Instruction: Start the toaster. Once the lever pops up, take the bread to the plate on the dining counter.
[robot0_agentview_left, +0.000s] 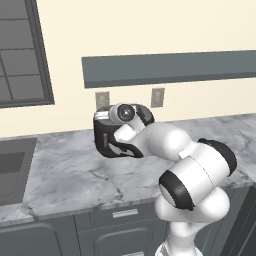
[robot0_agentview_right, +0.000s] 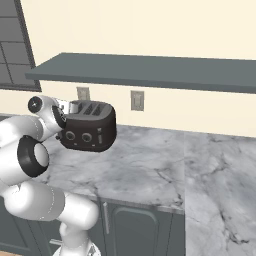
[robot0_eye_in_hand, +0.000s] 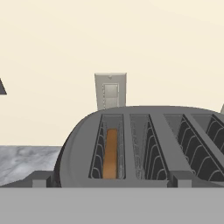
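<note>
Left base view: standing on the marble bench near the wall, the toaster, largely masked by the arm's wrist; lying at the left edge, a dark sink; hanging on the wall above, two outlets and a grey shelf.

Right base view: sitting toward the left of the bench, the toaster, showing two round knobs on its front face and the slotted top; leaning in from its left side, the arm's wrist, touching or just beside the casing, exact contact not discernible.

Hand view: looking along the toaster top from close above; resting deep inside the leftmost slot, the bread, seen edge-on as a tan strip; rising at the bottom, the tool with fingertips spread wide to either side, released and grasping nothing; standing behind on the wall, an outlet.
</note>
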